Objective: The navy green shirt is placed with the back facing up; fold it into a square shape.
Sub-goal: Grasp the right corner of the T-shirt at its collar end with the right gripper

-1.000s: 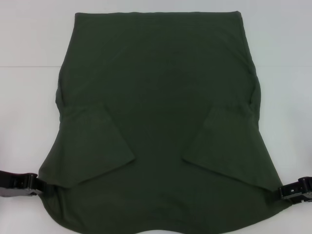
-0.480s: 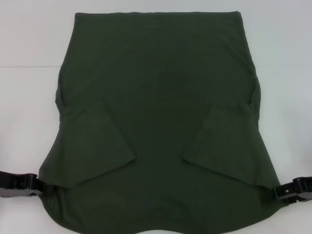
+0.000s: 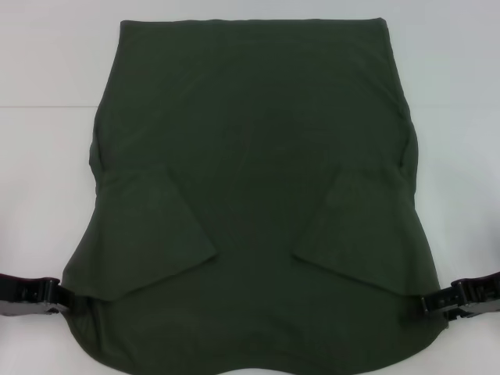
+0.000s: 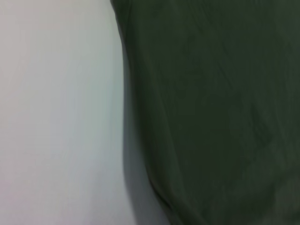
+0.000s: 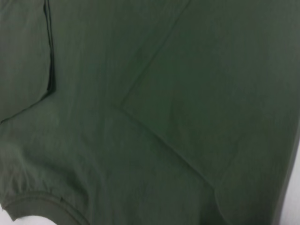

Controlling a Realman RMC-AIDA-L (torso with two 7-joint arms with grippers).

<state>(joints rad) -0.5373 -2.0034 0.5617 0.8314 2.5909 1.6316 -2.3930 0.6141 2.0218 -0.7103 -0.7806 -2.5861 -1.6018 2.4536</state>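
A large navy green shirt (image 3: 258,180) is spread back-up on a white table (image 3: 47,94) and fills most of the head view. Its straight hem lies at the far side and its shoulder end lies nearest the robot. Both short sleeves have been turned inward and rest flat on the shirt's back as two angled flaps, the left sleeve (image 3: 148,234) and the right sleeve (image 3: 359,234), which narrows the garment toward a rectangle.

The left gripper (image 3: 56,295) is seen at the shirt's near left corner, its tip touching the edge of the cloth just beside the left sleeve flap. The right gripper (image 3: 428,303) is seen at the opposite near corner, its tip over the cloth edge beside the right sleeve flap. Whether either gripper's fingers are spread or pinched on the fabric cannot be told; the tips are hidden at the cloth edge, and neither wrist view shows fingers.

In the left wrist view the shirt's side edge is shown against bare table. In the right wrist view both sleeve flaps, part of the neckline and a little bare table are shown.

The mirrored placement at the two shoulder corners is judged to suit taking both corners together, so the near end can be carried toward the hem.
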